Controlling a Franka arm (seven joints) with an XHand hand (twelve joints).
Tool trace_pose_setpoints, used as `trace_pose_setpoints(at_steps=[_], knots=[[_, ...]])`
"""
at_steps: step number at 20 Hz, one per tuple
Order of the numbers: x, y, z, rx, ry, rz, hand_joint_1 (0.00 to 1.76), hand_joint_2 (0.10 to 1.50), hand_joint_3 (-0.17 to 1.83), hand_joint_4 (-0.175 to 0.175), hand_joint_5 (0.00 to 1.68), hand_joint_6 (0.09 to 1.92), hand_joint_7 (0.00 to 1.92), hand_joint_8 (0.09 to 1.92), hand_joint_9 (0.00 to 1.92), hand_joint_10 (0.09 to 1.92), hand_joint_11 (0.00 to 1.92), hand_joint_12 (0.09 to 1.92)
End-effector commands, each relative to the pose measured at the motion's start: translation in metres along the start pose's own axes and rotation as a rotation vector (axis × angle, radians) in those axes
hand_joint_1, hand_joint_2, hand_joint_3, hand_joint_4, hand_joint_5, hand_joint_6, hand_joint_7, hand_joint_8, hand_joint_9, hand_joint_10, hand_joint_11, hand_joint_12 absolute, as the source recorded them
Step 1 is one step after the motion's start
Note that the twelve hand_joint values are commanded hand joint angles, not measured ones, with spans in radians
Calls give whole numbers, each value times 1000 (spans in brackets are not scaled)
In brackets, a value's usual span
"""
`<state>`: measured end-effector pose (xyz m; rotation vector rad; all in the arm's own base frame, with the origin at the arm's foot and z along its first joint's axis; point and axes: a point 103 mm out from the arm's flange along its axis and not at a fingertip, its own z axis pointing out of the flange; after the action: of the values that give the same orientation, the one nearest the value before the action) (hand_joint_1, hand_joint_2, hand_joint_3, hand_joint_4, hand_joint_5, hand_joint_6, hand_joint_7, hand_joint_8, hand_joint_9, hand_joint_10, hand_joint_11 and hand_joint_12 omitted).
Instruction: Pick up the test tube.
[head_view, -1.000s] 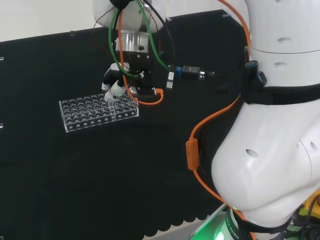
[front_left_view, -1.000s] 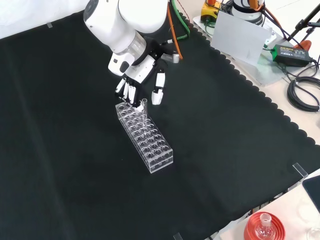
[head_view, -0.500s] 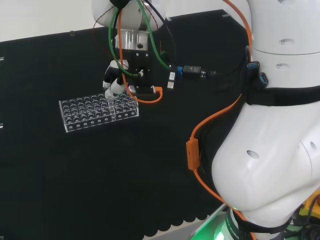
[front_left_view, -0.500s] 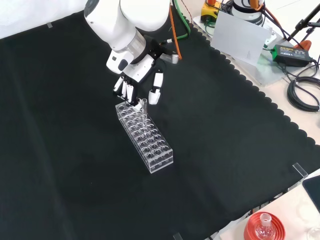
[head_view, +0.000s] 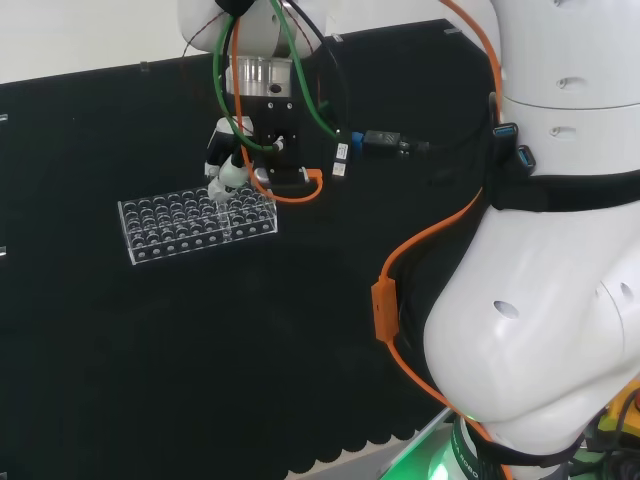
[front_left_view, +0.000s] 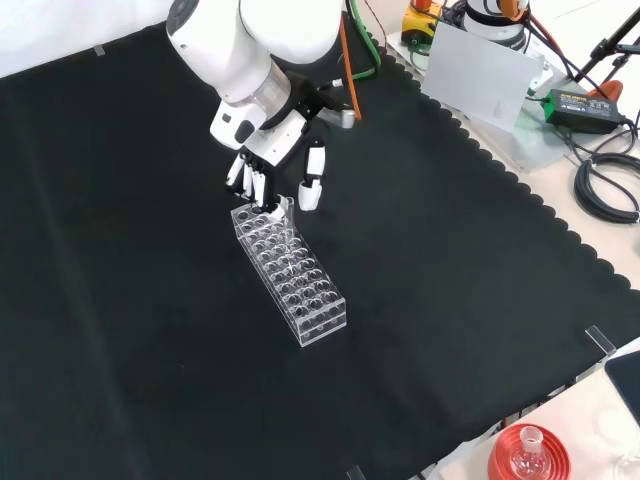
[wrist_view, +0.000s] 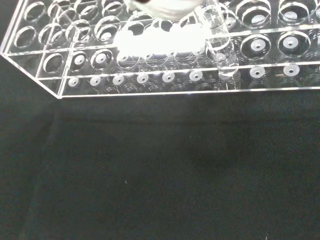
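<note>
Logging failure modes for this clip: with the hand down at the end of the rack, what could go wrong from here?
The test tube is clear and stands in a side-row hole of the clear rack, so the hand may close beside it. The fingers hang right over the rack's end; they could nudge or drag the rack across the black cloth. Pulled at an angle, the tube may catch in its hole.

The flat bench cover of black cloth (front_left_view: 150, 300) looks matt and finely woven, with faint creases. The long rack of clear plastic (front_left_view: 290, 272) is glossy, its edges catching light. The slim clear test tube (wrist_view: 220, 47) shines like glass. The black and white hand (front_left_view: 275, 165) has smooth, slightly glossy plastic shells.
</note>
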<state>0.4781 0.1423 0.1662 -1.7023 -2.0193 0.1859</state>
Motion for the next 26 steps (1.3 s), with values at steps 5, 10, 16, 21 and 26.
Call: trace_pose_setpoints(at_steps=[5, 10, 16, 21, 26], knots=[[9, 6, -3, -9, -9, -11, 1101, 906, -175, -53, 655, 806, 951, 745, 684, 782, 210, 1526], [10, 6, -6, -41, -35, -8, 1133, 942, -175, -75, 838, 756, 1126, 681, 800, 738, 306, 1489], [10, 5, -7, -53, -60, -5, 1229, 1049, -129, -143, 1251, 541, 1377, 493, 1043, 606, 485, 1408], [12, 7, -8, -61, -78, -14, 1304, 1059, -169, -175, 1272, 504, 1333, 475, 1138, 554, 561, 1353], [14, 8, -12, -84, -98, -17, 1310, 1056, -175, -175, 1292, 471, 1351, 449, 1217, 512, 616, 1303]])
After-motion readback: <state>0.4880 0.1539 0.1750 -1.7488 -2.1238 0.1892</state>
